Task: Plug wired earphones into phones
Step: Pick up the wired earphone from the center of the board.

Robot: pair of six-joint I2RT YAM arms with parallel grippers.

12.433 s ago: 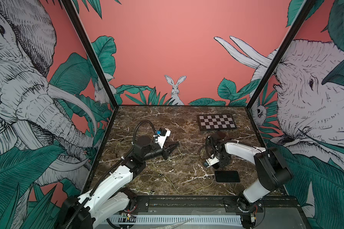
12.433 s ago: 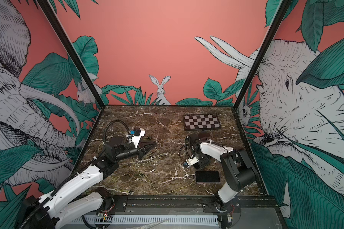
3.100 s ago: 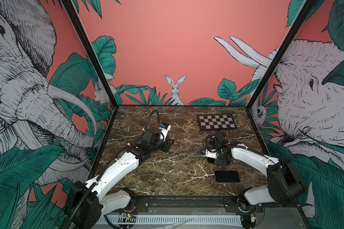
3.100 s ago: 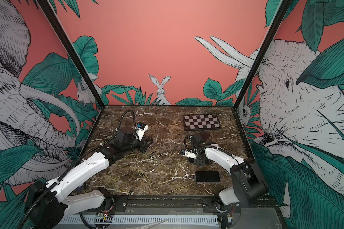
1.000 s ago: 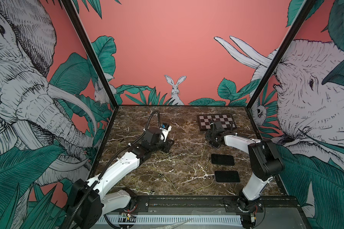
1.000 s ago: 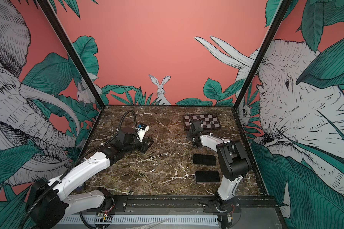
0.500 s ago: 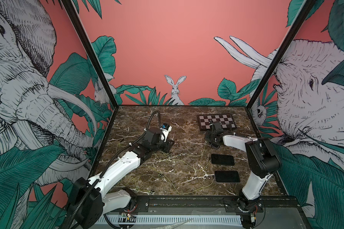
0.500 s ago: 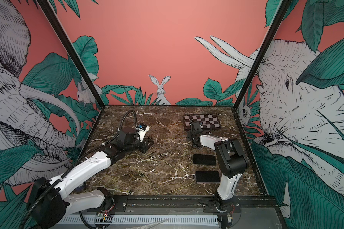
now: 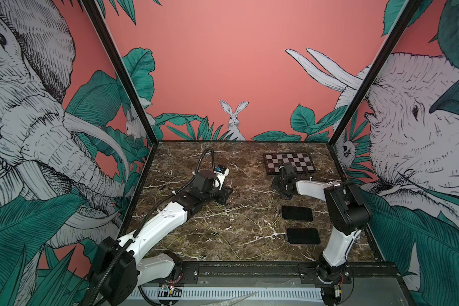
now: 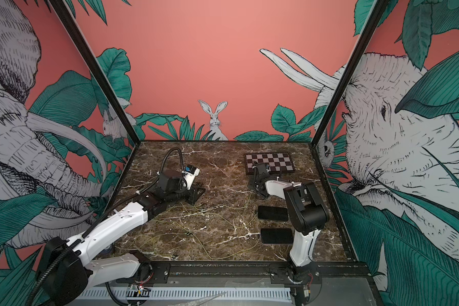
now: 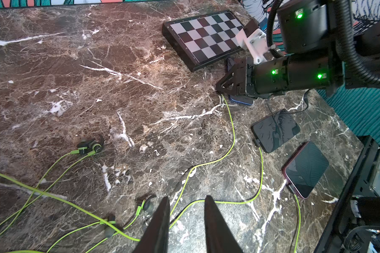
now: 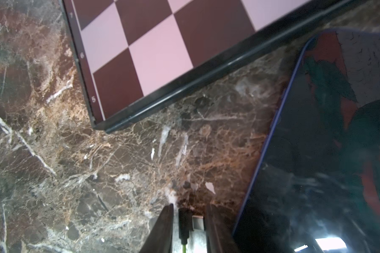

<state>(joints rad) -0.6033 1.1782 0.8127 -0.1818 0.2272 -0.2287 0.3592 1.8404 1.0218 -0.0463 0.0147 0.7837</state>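
Observation:
In the right wrist view my right gripper [image 12: 189, 207] stands narrowly open around a black earphone plug [image 12: 184, 219]; a sliver of gap shows at one finger. A blue-edged phone [image 12: 316, 153] lies right beside it. Two more phones [image 9: 297, 213] [image 9: 303, 236] lie flat on the right; in the left wrist view each [image 11: 275, 130] [image 11: 306, 169] has a yellow-green cord at its end. The earphones' cords [image 11: 230, 135] and earbuds [image 11: 90, 145] trail over the marble. My left gripper [image 11: 187, 198] is open over the cords, holding nothing, seen in a top view [image 9: 224, 196] left of centre.
A checkerboard plate [image 9: 289, 163] lies at the back right, just behind my right gripper [image 9: 277, 185] and the blue-edged phone. Loose cords cross the middle and front of the marble table [image 9: 244, 164]. Walls close in the back and sides; a black rail [image 9: 249, 267] runs along the front.
My right gripper has hardly moved, and its elbow has shifted a little. The left arm and the two flat phones have not moved.

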